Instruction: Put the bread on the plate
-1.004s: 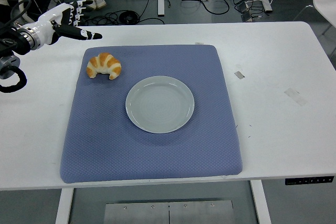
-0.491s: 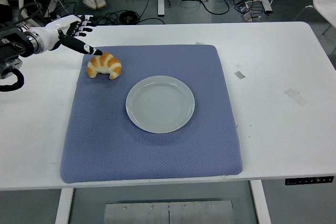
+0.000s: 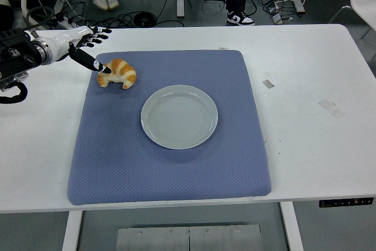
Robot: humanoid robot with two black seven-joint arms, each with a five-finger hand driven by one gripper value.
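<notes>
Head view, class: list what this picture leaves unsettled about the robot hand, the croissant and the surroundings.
- Contact: the left robot hand has one dark fingertip over the croissant; whether it touches cannot be told from above.
- Croissant's far left end: partly covered by that fingertip.
- Left arm: cut off by the picture's left edge.
- Right robot hand: out of view.
- People: only shoes and lower legs show, cut off by the top edge.
- Plate: fully visible, empty.

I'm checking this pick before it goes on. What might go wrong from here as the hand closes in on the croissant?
The left hand comes in with fingers spread and only one dark fingertip at the croissant, so it may push the croissant across the blue mat rather than grip it. The croissant is curved, so it may roll in the grasp. A loose hold might drop it short of the plate.
</notes>
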